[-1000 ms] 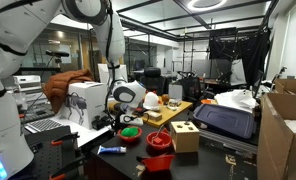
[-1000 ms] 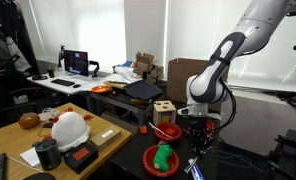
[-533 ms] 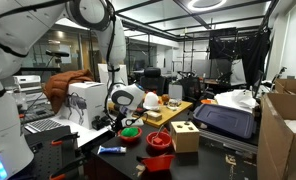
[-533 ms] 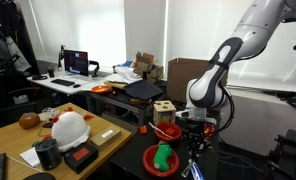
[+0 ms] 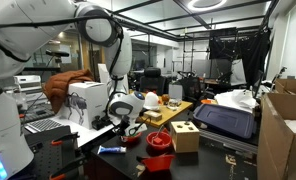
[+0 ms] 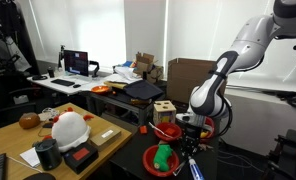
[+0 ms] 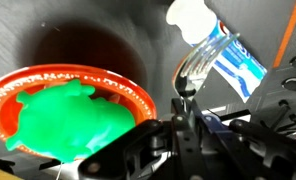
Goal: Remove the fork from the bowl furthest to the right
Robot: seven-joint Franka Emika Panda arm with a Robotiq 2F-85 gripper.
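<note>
The small red bowl (image 6: 169,130) stands beside the tan wooden box (image 6: 165,108); it also shows in an exterior view (image 5: 158,140). The fork is too small to make out in it. My gripper (image 6: 189,150) hangs low over the table, between the red bowl with green inside (image 6: 160,158) and a short blue object (image 6: 194,170). In the wrist view the gripper (image 7: 184,97) has its fingers pressed together, with the fork's handle between them. Its tips are beside the green-filled bowl (image 7: 68,110) and at the end of the blue and clear object (image 7: 220,52).
A wooden box (image 5: 185,135) sits behind a red bowl, and another red item (image 5: 158,162) sits near the table's front. A white helmet-like object (image 6: 68,127), a laptop (image 6: 76,63) and cardboard boxes (image 5: 286,130) stand around. A thin orange strip (image 7: 291,35) crosses the wrist view's right edge.
The arm has bent down and the gripper has sunk lower toward the table beside the green-filled bowl. The bowls and the box have not moved.
</note>
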